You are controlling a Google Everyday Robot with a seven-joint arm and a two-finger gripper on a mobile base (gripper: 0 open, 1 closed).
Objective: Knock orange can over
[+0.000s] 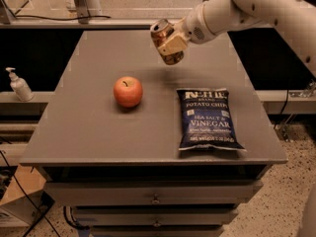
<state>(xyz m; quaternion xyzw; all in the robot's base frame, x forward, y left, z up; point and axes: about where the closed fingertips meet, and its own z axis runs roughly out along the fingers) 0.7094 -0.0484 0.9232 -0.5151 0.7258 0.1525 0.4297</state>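
The orange can (161, 32) is off the grey table (89, 132), held in the air above its far middle. It is tilted, with its silver top facing up and to the left. My gripper (170, 45) comes in from the upper right on the white arm and is shut on the can, with a cream finger (171, 42) lying across the can's side. The can's lower end shows below the finger. A faint shadow lies on the table under it.
A red-orange apple (128, 91) sits left of the table's centre. A blue bag of potato chips (207, 118) lies flat at the front right. A soap dispenser (19, 84) stands on a ledge to the left. Drawers are below the tabletop.
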